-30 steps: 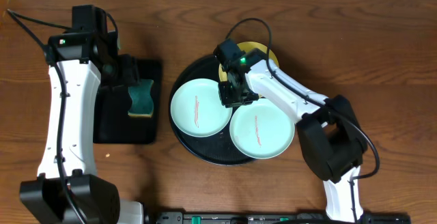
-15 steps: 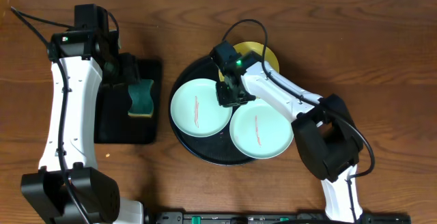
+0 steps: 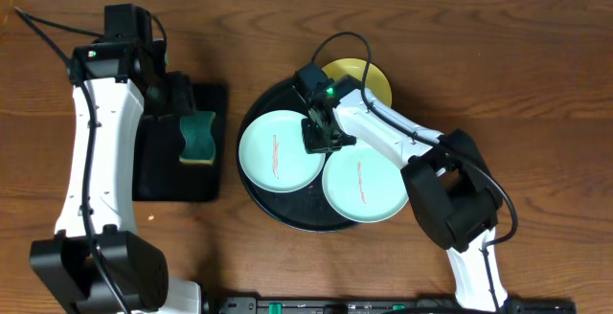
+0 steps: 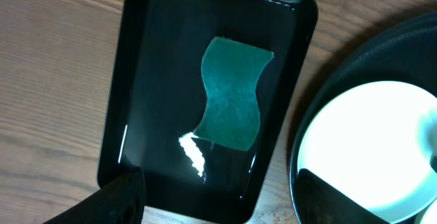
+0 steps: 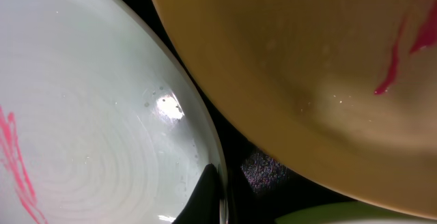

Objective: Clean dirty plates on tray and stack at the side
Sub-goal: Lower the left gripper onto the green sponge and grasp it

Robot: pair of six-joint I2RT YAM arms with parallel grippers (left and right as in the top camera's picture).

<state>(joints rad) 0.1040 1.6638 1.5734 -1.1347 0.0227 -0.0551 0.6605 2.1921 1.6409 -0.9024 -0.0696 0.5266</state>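
Currently your left gripper (image 4: 220,183) hangs over the small rectangular tray (image 4: 147,60) with its fingers (image 4: 116,200) spread wide and nothing between them. The green sponge (image 4: 232,94) lies flat in that tray, just ahead of the fingertips.

Your right gripper (image 3: 322,137) is down over the large round tray (image 3: 257,194), at the spot where the three plates come closest together. The left turquoise plate (image 3: 281,151) sits in the tray's left half and the right turquoise plate (image 3: 367,185) in its near right part, their rims just beside each other. Each carries a thin red streak. The yellow plate (image 3: 362,75) is at the far edge — partly hidden by the arm and overhanging the tray's rim.

From the right wrist camera you get the yellow plate very close, red-smeared, with a strip of black tray between it and a turquoise one. That view does not show the jaws clearly, so you cannot tell whether they are apart, closed or gripping a plate.
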